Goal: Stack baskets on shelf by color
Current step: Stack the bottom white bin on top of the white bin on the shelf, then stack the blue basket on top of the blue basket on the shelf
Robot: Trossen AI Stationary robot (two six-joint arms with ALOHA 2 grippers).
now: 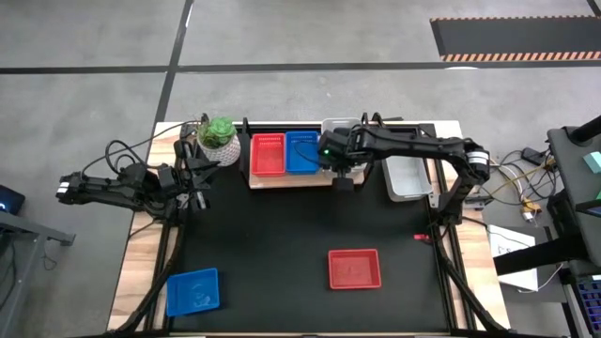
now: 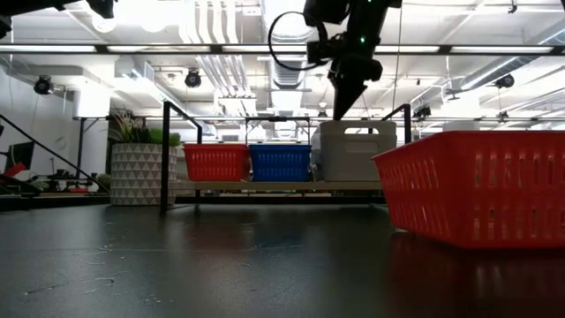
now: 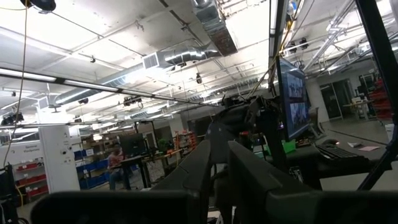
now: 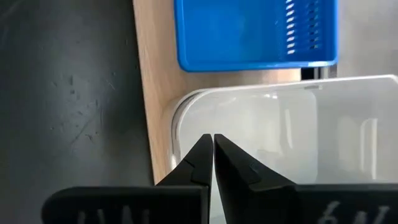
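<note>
On the light-wood shelf (image 1: pixel 291 180) (image 2: pixel 265 186) at the table's far edge a red basket (image 1: pixel 268 155) (image 2: pixel 215 162), a blue basket (image 1: pixel 301 152) (image 4: pixel 255 31) and a whitish-grey basket (image 2: pixel 357 150) (image 4: pixel 292 130) rest on their bottoms, side by side. My right gripper (image 2: pixel 341 113) (image 4: pixel 212 138) is shut, points steeply down and hovers just above the whitish-grey basket's near corner, holding nothing. My left gripper (image 1: pixel 192 183) (image 3: pixel 219 162) waits at the table's left side, tilted upward, its fingers a narrow gap apart and empty.
A red basket (image 1: pixel 354 268) (image 2: pixel 477 190) and a blue basket (image 1: pixel 192 291) lie on the black tabletop toward the near edge. Another whitish-grey basket (image 1: pixel 406 176) sits at the right, beside the shelf. A white plant pot (image 1: pixel 218 141) (image 2: pixel 141 172) stands left of the shelf.
</note>
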